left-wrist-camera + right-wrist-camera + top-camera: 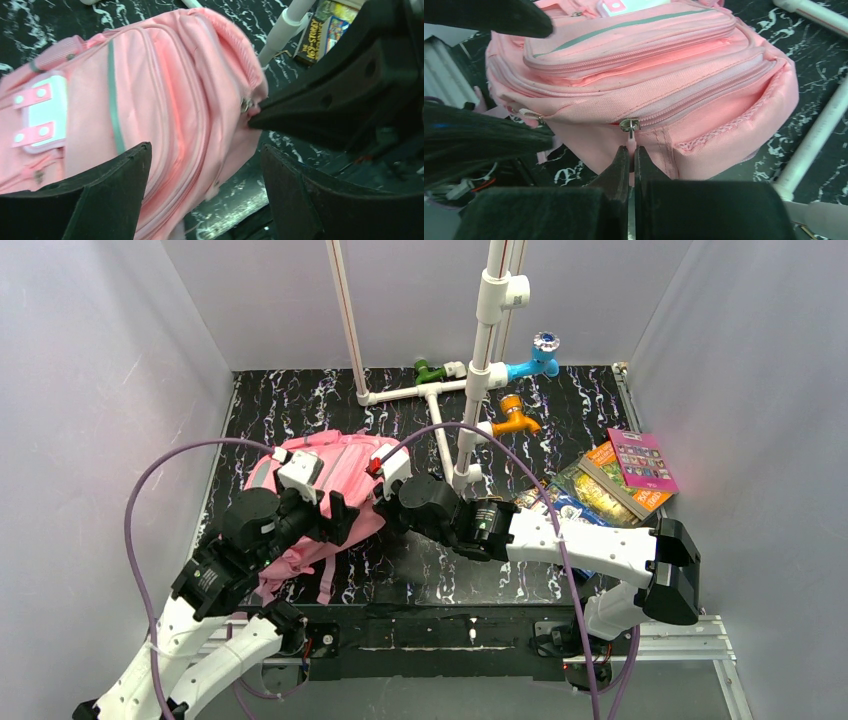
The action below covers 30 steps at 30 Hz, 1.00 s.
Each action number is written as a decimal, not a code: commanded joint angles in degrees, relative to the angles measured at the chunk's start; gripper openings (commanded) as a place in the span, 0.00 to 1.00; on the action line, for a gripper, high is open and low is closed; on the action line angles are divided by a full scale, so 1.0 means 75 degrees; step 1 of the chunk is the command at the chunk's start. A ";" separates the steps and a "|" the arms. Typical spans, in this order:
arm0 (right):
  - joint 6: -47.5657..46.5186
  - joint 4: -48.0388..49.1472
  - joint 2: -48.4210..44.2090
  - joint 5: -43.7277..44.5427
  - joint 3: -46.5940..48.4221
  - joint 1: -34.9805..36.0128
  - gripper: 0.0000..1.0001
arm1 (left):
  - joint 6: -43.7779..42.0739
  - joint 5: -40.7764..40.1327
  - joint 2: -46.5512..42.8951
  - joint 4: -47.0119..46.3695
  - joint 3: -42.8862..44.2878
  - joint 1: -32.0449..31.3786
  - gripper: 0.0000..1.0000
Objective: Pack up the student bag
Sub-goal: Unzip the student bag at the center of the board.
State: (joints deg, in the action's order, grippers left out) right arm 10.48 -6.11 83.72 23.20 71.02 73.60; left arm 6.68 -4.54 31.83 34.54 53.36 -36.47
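The pink student bag [343, 465] lies front-up at the left of the marbled tabletop [570, 410]. A white pipe frame [470, 390] stands just beside it, and a stack of books [615, 485] lies well apart to the right. The left pincer [205, 195] gapes wide over the bag, empty, while the right pincer [629, 152] is closed just under a zip pull [629, 125]; whether it pinches anything I cannot tell, and both arms hide much of the bag from above.
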 commanded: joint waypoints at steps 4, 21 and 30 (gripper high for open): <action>0.0600 0.0990 -0.0237 -0.0793 0.0155 0.0018 0.01 | 0.0863 0.0526 0.0851 -0.0633 0.0208 0.0014 0.62; 0.0469 0.0844 -0.0444 0.0061 0.0177 0.0018 0.01 | 0.0038 0.0515 0.0393 -0.0012 -0.0593 0.0011 0.00; -0.0367 -0.1031 -0.0953 0.2256 0.0497 -0.0331 0.01 | -0.1799 -0.0629 -0.0159 0.1041 -0.0657 0.0011 0.00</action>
State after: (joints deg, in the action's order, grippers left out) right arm 12.69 -10.50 83.26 26.65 71.11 74.41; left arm 1.76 0.08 34.35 33.61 49.19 -37.04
